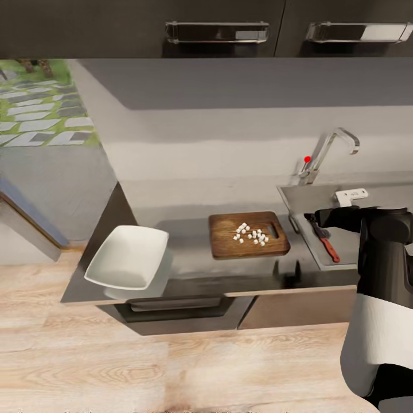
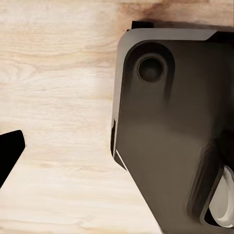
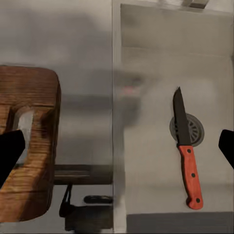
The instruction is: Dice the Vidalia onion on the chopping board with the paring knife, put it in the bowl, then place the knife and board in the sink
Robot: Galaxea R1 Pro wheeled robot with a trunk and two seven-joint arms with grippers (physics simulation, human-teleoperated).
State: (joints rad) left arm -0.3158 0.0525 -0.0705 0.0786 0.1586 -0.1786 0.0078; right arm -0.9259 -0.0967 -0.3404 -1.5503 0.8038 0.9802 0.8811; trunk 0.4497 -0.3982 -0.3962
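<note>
The dark brown chopping board [image 1: 248,235] lies on the grey countertop [image 1: 189,246], with several small white onion dice [image 1: 251,234] near its middle. The white bowl [image 1: 129,258] sits empty at the counter's left end. In the sink [image 1: 344,246], the paring knife [image 1: 324,238] lies with its red handle toward the counter's front edge. In the right wrist view the knife's [image 3: 186,156] dark blade crosses the drain [image 3: 196,130]. My right gripper [image 3: 117,151] hangs open above the sink's edge, holding nothing, between the board [image 3: 27,146] and the knife. One finger [image 2: 10,153] of my left gripper hangs over the floor.
The chrome faucet [image 1: 328,150] with its red knob [image 1: 307,159] stands behind the sink. Black upper cabinets [image 1: 218,28] hang above. The counter ends just left of the bowl, with wooden floor [image 1: 115,367] below. My own dark base [image 2: 170,122] is beside the left gripper.
</note>
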